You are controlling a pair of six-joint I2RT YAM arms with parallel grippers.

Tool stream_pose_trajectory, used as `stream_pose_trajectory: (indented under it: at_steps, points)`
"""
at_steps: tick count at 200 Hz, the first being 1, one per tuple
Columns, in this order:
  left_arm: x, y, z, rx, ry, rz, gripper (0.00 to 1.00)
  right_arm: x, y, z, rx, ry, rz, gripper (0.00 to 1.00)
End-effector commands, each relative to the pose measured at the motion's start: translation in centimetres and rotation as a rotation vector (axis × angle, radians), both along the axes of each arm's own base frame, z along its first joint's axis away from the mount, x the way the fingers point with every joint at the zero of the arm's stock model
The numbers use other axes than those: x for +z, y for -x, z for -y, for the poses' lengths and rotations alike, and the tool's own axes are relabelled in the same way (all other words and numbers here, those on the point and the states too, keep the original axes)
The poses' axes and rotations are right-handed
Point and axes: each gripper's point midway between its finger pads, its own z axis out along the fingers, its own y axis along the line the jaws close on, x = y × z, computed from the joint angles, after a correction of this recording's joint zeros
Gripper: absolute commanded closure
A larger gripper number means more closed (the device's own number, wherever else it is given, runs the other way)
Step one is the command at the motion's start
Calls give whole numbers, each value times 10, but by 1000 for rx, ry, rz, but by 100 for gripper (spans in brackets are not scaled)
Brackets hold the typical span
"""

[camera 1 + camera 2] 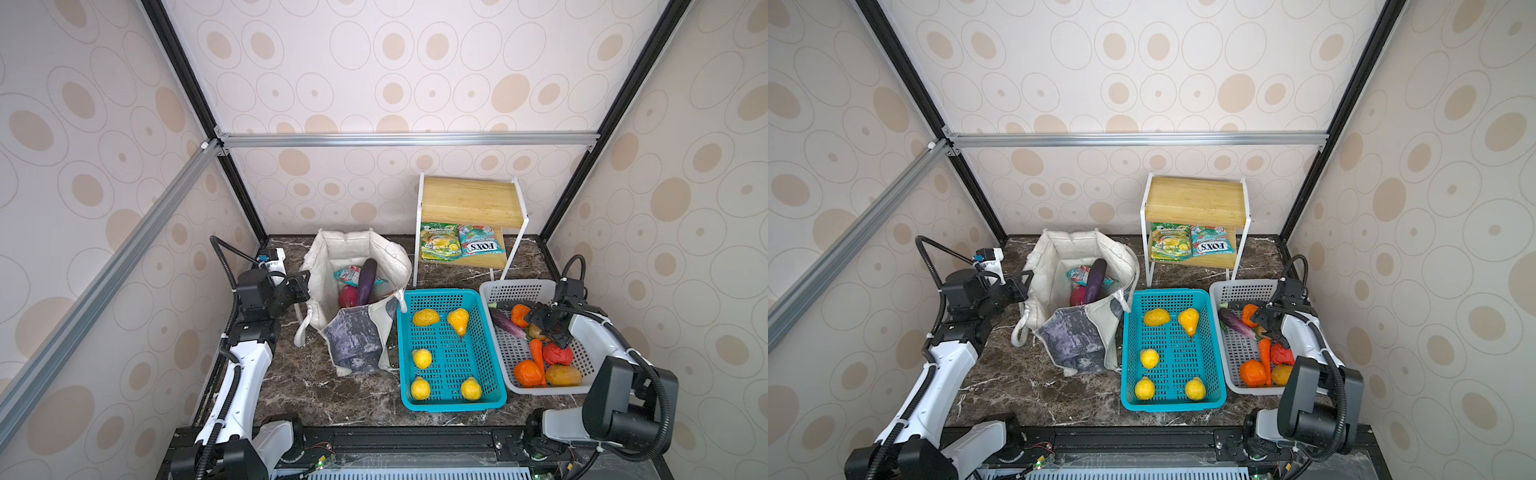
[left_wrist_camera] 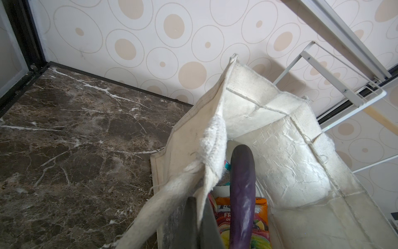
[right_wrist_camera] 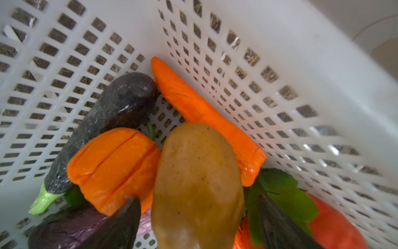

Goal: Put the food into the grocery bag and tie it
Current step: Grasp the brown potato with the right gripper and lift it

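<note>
The left wrist view's lower edge cuts off my left end effector point(image 2: 198, 203) and the eggplant point(image 2: 242, 189); that eggplant hides half the orange packet point(image 2: 261, 213); in both top views the grocery bag point(image 1: 353, 345) hides the bottom of a red fruit point(image 1: 348, 296); the right wrist view crops my right end effector point(image 3: 199, 199) and the potato point(image 3: 198, 172).

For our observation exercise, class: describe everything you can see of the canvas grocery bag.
The grocery bag is an off-white canvas tote with a dark blue-grey print on its near side and white strap handles. It stands open on the marble table, beside the teal basket. Inside lie a purple eggplant, a teal packet and a reddish fruit. The left claw is shut on its rim.
</note>
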Motion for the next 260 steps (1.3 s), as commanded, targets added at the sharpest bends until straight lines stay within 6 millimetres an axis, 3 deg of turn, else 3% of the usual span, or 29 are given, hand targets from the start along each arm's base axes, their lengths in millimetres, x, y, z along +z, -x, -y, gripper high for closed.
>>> stream_pose_trajectory:
  at_steps: [1,50,90,114,127,144,185,218,237,260]
  points:
    - [17,2,0,-8,-6,58,100,-11,6,-1,-4,-9,-29,19]
    - [17,1,1,-10,-3,56,100,-2,8,-3,4,-9,1,34]
    - [17,2,0,-6,-7,56,100,42,5,-8,27,5,128,39]
    - [17,2,0,-6,-6,56,100,49,4,-13,36,-16,159,41]
    - [17,2,0,-5,-8,55,100,55,5,-20,52,-42,165,43]
    - [16,2,0,-2,-9,55,100,79,3,-33,107,-46,224,43]
    - [16,2,0,-4,-6,54,100,152,-2,-75,252,-46,365,44]
    - [15,1,0,-3,-8,51,100,198,-8,-127,391,-34,451,46]
    - [14,1,0,-7,-4,48,100,220,-11,-165,485,-26,482,46]
    - [16,2,2,-13,2,57,100,240,-18,-236,650,-53,521,47]
